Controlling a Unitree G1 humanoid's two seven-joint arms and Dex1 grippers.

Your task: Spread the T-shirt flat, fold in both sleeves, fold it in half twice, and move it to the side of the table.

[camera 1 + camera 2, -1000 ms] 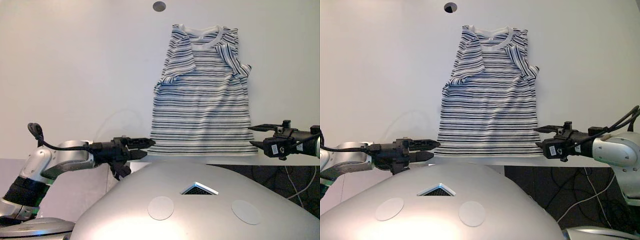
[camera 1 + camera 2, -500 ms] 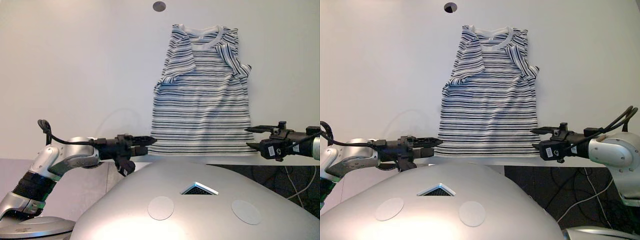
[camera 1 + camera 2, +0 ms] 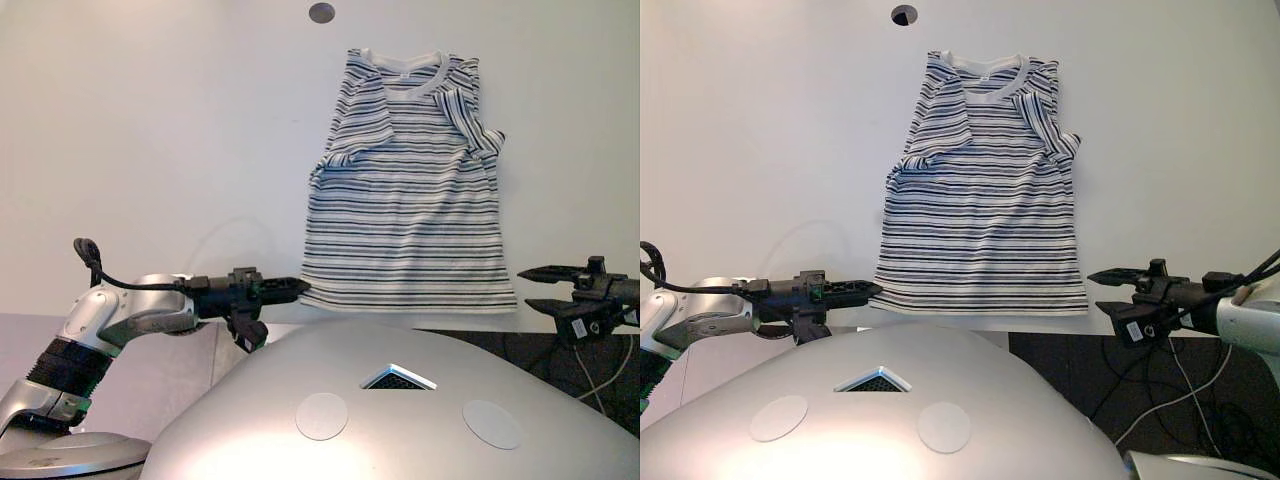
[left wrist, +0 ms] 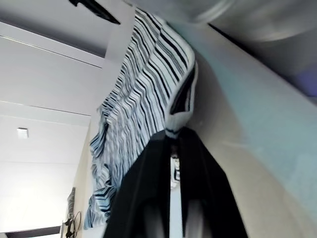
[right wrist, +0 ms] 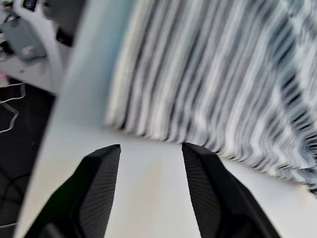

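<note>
T-shirt [image 3: 405, 200] flat on table [image 3: 150, 150], sleeves folded in | left gripper [image 3: 300, 286] clamped on its hem corner | right gripper [image 3: 524, 287] spread apart, just beside other corner

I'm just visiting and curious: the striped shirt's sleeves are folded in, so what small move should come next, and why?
Probably bring the right hand in to the near right hem corner of the T-shirt and close on it. The left hand pinches the other corner, while the right one hangs open beside the hem, not touching it.

A white desk [image 3: 150, 150] with a round dark hole [image 3: 321, 12] near its far edge. Below its near edge, dark floor [image 3: 1060, 370] strewn with pale cables [image 3: 1181, 372].
</note>
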